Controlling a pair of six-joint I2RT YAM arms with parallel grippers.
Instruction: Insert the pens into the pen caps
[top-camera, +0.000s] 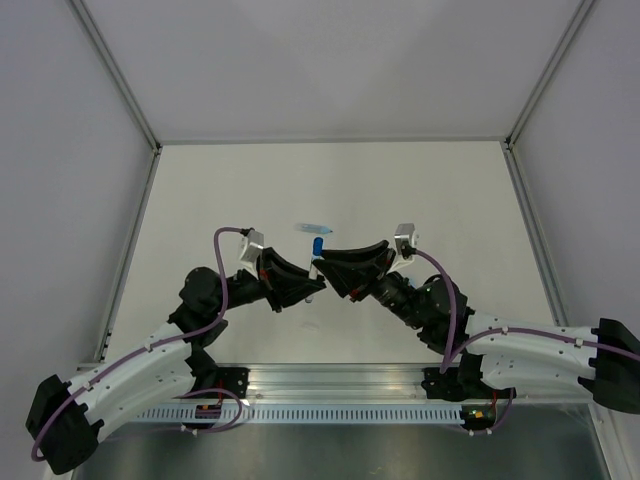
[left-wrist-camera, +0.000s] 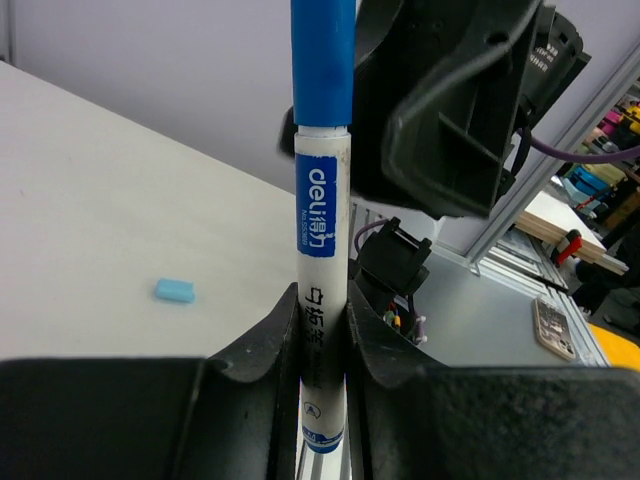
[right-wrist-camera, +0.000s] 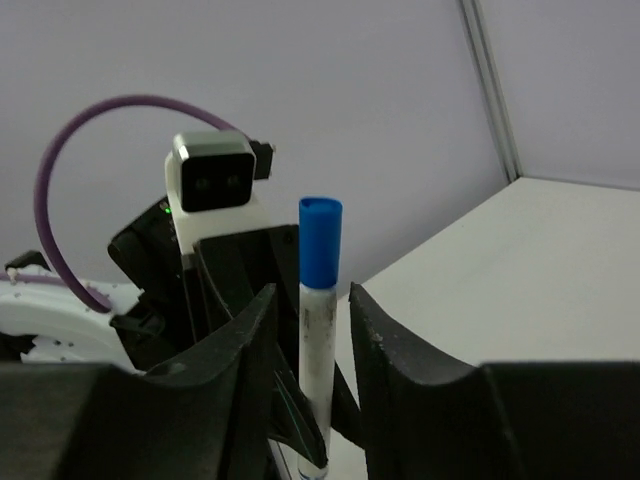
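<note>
One white pen, printed barrel, stands upright, clenched low on its barrel by the left hand and held above the bench. One blue cap sits on its upper end, butted against the white collar; whether it is pushed fully home cannot be told. One right hand, released: its jaws flank the capped end with a sliver of daylight on each side, touching neither cap nor barrel as far as its own wrist view shows. One pale cap lies loose on the bench, well apart from both hands and unfilled. The dark pen is not in view. Hazards, as judged: (1) clearance round the blue cap is slim, so a withdrawal of the right hand that drifts sideways may snag the cap and drag it off, or lever the pen askew; (2) the left hand's hold is low and narrow, so any such knock would likely pivot the pen in the grip or slide it through; (3) a cap seated only lightly may drop off when the pen is tilted for setting down; (4) a round barrel let go on the flat bench may roll, possibly toward the pale cap, spoiling the next pick.
</note>
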